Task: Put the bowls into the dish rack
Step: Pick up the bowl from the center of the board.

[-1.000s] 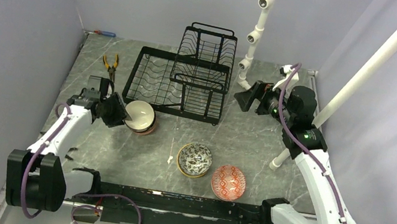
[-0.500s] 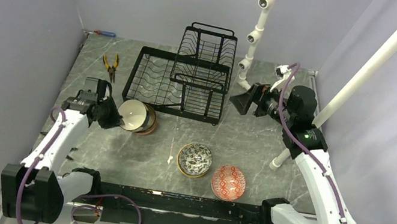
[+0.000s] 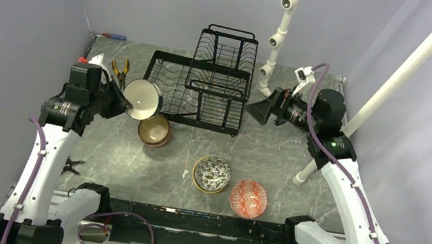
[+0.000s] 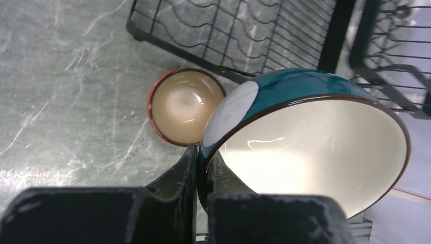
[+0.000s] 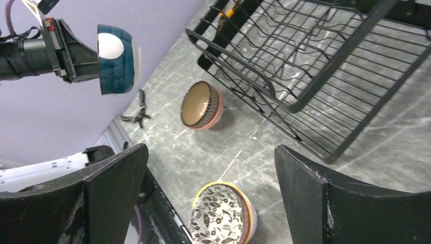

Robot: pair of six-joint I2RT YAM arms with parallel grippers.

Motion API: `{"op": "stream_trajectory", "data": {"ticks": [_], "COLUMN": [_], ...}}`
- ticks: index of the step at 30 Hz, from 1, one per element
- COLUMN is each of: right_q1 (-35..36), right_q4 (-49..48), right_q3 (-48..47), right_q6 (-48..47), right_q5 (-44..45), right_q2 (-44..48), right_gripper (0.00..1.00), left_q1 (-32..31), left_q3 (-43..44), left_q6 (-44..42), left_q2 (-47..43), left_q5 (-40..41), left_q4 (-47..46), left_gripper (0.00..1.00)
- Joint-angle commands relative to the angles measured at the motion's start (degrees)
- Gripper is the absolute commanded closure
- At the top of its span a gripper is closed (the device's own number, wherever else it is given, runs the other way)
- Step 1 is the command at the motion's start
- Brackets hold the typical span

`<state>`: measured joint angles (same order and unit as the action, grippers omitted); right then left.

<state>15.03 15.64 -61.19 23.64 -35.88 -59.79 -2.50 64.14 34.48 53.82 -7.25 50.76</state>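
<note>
The teal-and-white ceramic bowl point(image 4: 305, 127) is clenched in the left gripper point(image 4: 203, 162), lifted since earlier off the brown glazed bowl point(image 4: 185, 107) beneath, beside the black wire dish rack point(image 3: 166, 87); the right gripper point(image 5: 209, 157) is spread open.

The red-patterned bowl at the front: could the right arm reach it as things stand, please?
Probably yes. The red-patterned bowl sits in the open on the right arm's side, nothing stacked in it, and the right gripper hangs empty beside the dish rack, jaws open.
</note>
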Motion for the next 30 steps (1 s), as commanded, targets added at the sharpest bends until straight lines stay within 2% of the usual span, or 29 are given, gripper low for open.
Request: {"op": "stream_trajectory", "data": {"ticks": [1, 8, 19, 24, 30], "right_q1": [1.06, 3.14, 7.99, 10.02, 10.55], "right_q4": [-5.59, -9.98, -11.85, -12.01, -14.54], "right_q3": [-1.19, -1.06, -2.97, -4.02, -3.56], "right_q6": [4.44, 9.27, 11.89, 12.66, 15.79], "right_q5": [-5.87, -9.51, -9.72, -7.54, -6.89], "right_q2": [-0.88, -2.42, -4.64, -6.42, -9.83], "right_gripper": [0.00, 0.00, 0.00, 0.00, 0.00], "left_q1": [-3.72, -16.22, -35.21, -40.13, -41.87], "left_q3": [8.18, 19.85, 33.79, 36.38, 35.81], "left_q6": [0.16, -0.78, -2.53, -2.70, -2.83], "left_q2": [0.96, 8.25, 22.17, 26.15, 26.23], "left_q5": [-0.96, 7.02, 24.99, 28.56, 27.96], "left_q4": [-1.68, -1.21, 0.29, -0.36, -2.74], "left_gripper": [0.97, 0.97, 0.98, 0.97, 0.97]}}
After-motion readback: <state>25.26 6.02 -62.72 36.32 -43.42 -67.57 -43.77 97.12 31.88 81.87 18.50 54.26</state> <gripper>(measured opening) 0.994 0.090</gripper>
